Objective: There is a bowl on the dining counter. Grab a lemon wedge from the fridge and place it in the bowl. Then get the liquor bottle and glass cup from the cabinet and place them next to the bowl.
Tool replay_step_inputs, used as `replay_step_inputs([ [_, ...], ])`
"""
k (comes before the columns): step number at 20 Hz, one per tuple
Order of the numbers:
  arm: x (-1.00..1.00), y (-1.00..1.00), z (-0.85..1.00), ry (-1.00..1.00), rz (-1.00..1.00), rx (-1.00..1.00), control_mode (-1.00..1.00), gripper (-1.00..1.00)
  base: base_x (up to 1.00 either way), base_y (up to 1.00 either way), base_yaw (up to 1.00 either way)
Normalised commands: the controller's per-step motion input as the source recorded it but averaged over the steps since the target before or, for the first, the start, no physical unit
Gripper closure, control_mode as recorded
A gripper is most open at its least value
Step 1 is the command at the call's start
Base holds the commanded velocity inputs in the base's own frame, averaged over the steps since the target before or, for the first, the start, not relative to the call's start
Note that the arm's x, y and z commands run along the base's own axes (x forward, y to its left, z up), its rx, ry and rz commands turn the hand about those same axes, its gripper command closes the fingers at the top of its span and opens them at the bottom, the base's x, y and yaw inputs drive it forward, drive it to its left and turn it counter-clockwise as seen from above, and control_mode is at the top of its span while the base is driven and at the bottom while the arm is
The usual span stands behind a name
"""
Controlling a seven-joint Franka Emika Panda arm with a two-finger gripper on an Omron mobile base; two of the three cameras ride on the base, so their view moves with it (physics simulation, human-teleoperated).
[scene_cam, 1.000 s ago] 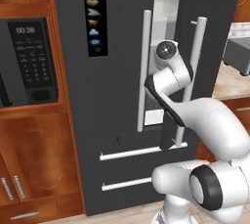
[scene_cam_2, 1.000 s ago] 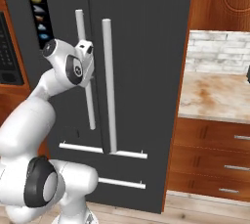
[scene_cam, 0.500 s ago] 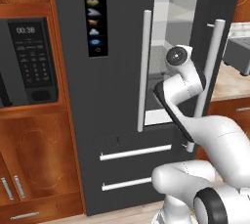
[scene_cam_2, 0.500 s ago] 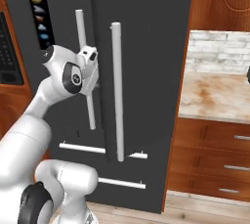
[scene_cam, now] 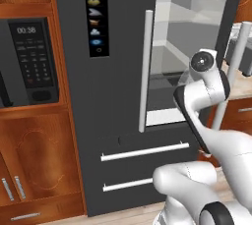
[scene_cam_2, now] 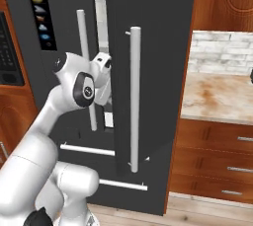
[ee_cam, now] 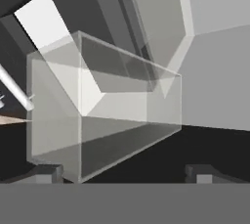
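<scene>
Hand view: gripper (ee_cam: 124, 171) is spread wide, nothing held, aimed at a clear door bin (ee_cam: 105, 110). Fridge right door (scene_cam_2: 153, 87) is swung open. Lemon wedge not located; bowl, bottle and cup steps judged all pending.

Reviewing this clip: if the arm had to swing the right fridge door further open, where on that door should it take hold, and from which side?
Grip the long vertical handle on the right fridge door, around mid-height. It is a slim upright bar standing clear of the door face, so the open gripper could probably straddle it from the front, jaws level on either side. Mid-height likely keeps the pull even; the door is already ajar.
</scene>
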Motion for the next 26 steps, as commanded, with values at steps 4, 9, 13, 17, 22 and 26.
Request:
replay_step_inputs([
  [4,-0.71,-0.60,0.01,0.00,-0.09,0.00,-1.00,-1.00,0.00,0.00,0.00],
  [9,-0.40,-0.76,0.00,0.05,-0.16,0.01,-1.00,-1.00,0.00,0.00,0.00],
  [13,-0.23,-0.77,0.04,0.09,-0.19,0.01,-1.00,-1.00,0.00,0.00,0.00],
  [17,-0.01,-0.85,0.05,0.14,-0.16,0.01,-1.00,-1.00,0.00,0.00,0.00],
  [22,0.00,-0.88,0.00,0.09,-0.10,0.00,-1.00,-1.00,0.00,0.00,0.00],
  [26,0.00,-0.85,0.00,0.01,-0.03,0.00,-1.00,-1.00,0.00,0.00,0.00],
])
